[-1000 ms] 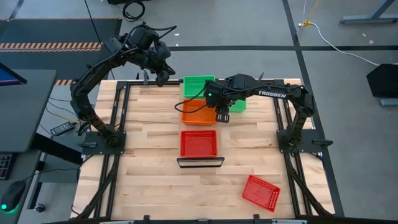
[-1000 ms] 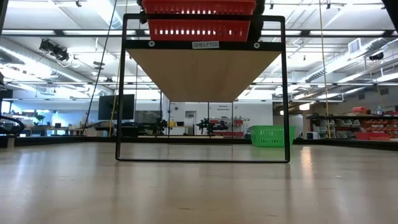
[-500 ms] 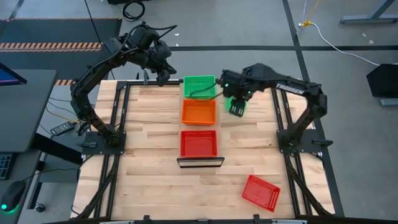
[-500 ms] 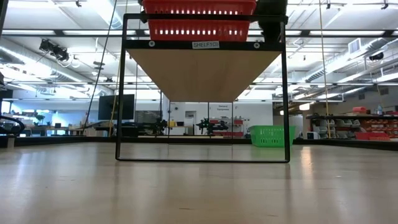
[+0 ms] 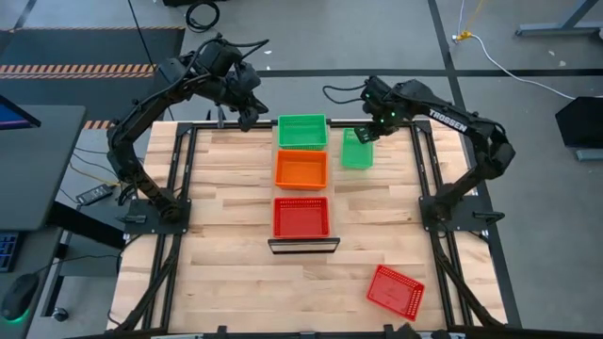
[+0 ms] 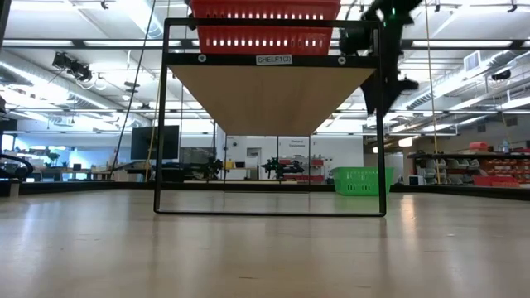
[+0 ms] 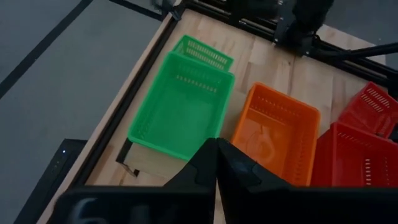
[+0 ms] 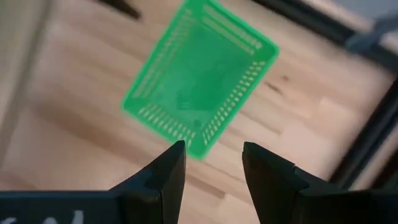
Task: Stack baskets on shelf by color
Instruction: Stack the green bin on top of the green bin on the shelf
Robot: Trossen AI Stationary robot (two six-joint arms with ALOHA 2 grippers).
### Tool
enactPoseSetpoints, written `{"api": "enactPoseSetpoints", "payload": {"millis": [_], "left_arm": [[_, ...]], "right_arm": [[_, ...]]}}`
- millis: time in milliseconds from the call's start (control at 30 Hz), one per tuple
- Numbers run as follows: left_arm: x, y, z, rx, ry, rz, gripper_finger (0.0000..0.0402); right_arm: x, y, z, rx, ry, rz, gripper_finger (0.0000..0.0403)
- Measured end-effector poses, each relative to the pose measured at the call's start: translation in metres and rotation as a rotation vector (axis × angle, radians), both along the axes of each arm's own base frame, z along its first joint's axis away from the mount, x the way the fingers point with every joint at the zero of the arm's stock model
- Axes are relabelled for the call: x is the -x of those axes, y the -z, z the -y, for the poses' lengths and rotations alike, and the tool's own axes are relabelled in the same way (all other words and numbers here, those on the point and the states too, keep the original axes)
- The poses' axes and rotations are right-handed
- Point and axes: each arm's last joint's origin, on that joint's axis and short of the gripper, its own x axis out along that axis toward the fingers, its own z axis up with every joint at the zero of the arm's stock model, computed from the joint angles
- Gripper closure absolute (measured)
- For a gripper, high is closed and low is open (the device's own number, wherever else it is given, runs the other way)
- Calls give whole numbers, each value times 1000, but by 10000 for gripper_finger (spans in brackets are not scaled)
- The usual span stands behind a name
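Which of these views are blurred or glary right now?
Right wrist view: motion-smeared, the loose green basket soft-edged beyond the open right claw. Low view: the right arm is a dark smear; ceiling lights glare. High view and left wrist view: sharp on the shelf baskets.

High view straight down, low view level at tabletop, wrist views angled down, all sharing baskets (image 5: 301, 169)

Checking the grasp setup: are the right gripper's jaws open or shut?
Open: the right gripper shows a clear gap, empty, above the loose green basket.
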Motion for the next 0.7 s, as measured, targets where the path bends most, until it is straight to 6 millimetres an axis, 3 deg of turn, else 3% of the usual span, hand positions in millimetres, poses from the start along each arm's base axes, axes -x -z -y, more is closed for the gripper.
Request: {"api": "enactPoseSetpoints", "payload": {"millis": [133, 267, 700], "left_arm": [[-2, 1, 5, 17, 10, -12, 382], [-3, 2, 8, 25, 16, -22, 388], [-3, 2, 8, 45, -7, -24, 381]], "right_arm": [[10, 33, 15, -70, 206, 42, 238], [17, 59, 22, -102, 298, 73, 238], [23, 110, 20, -65, 427, 79, 238]]}}
